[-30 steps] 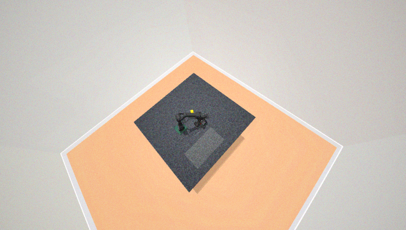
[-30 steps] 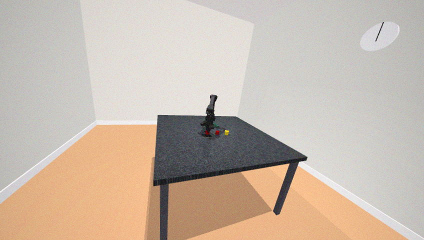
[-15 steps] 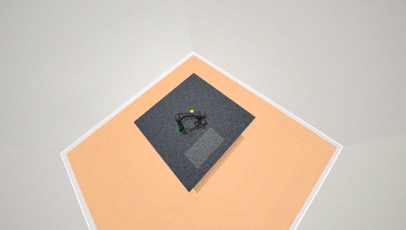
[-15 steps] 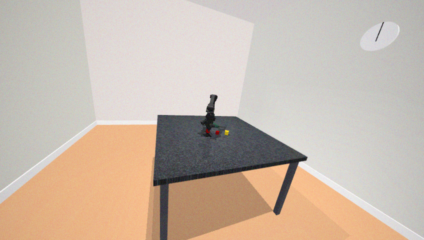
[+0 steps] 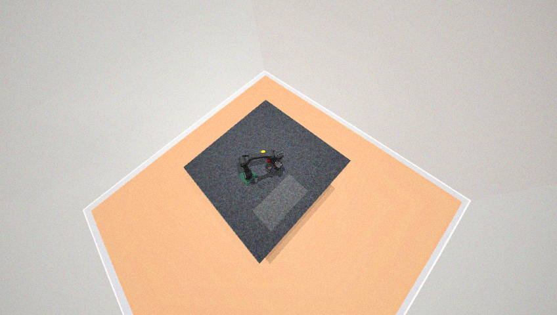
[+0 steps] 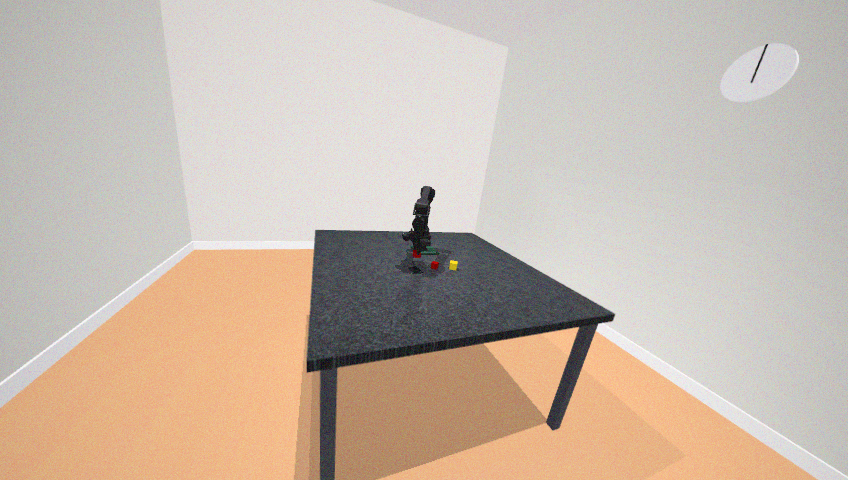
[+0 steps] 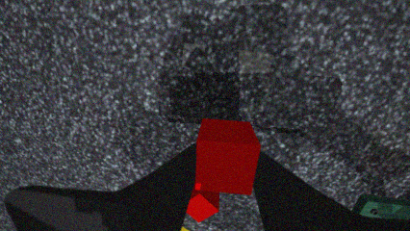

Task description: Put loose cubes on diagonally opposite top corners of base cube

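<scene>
My gripper (image 6: 417, 253) (image 7: 224, 152) is shut on a red cube (image 6: 417, 255) (image 7: 225, 167), with one finger on each side of it. The held cube hangs above the table, and its shadow shows apart from it in the wrist view. The other red cube (image 5: 268, 161) (image 6: 435, 265) (image 7: 202, 210) rests on the table, turned at an angle in the wrist view. The yellow base cube (image 5: 263, 151) (image 6: 453, 265) stands beyond it, to its right in the exterior view. Only a corner of it shows at the wrist view's bottom edge. Nothing lies on its top.
The dark speckled table (image 5: 265, 125) (image 6: 464, 315) carries the arm, whose green base plate (image 5: 244, 178) (image 7: 385, 210) shows behind the cubes in the exterior view. A lighter rectangle (image 5: 279, 203) lies on the table top in the top view. The arm partly covers the cubes there.
</scene>
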Motion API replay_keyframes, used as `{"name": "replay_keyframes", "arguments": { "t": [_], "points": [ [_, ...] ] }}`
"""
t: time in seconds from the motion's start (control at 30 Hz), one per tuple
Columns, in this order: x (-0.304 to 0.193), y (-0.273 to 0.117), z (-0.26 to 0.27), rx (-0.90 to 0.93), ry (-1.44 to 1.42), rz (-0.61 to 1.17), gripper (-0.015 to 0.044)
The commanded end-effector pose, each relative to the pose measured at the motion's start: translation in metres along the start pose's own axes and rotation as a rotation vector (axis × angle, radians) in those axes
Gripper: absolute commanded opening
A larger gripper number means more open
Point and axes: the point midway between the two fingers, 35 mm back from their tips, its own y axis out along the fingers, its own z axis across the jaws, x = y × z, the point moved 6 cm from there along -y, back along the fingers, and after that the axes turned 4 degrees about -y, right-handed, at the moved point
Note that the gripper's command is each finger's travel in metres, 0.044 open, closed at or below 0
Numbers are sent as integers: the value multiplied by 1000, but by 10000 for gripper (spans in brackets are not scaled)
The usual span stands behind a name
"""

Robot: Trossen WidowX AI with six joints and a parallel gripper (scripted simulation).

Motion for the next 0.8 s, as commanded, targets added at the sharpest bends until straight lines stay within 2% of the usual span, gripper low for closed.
{"name": "replay_keyframes", "arguments": {
  "t": [0.0, 0.4, 0.77],
  "points": [
    [-1, -13, -1, -2, 8, 3, 105],
    [-2, -42, -4, -16, 28, 1, 105],
    [-31, -36, 13, -13, -256, 5, 105]
  ]
}}
